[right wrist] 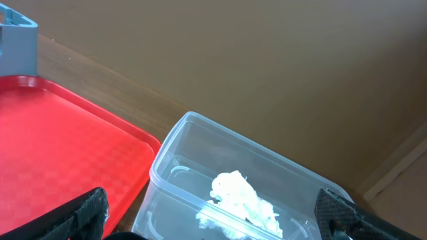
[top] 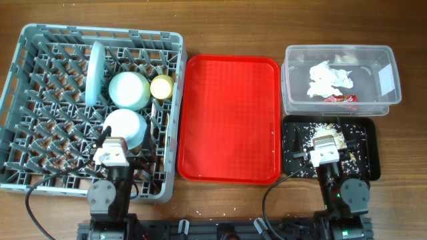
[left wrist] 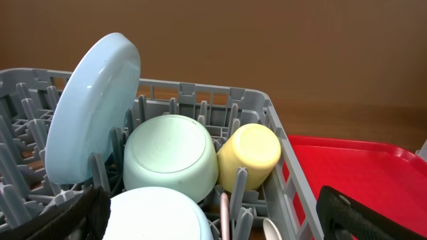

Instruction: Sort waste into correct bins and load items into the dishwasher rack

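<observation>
L arm [top: 107, 195] & R arm [top: 347, 193] blk, silver-grey wrist blocks [top: 111, 152], blk cables [top: 32, 200], matte blk claw fingers [left wrist: 353, 215].

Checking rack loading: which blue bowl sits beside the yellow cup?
The rear bowl, between the plate and the cup; the front bowl has no cup beside it.

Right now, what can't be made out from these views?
Cutlery: left wrist view, only tips show, cut off by the bottom edge; too small overhead.
Black tray: overhead, the right arm covers its middle.
Tub label: overhead, text too small.
Foil wrapper: tiny overhead; outside the right wrist view.
</observation>
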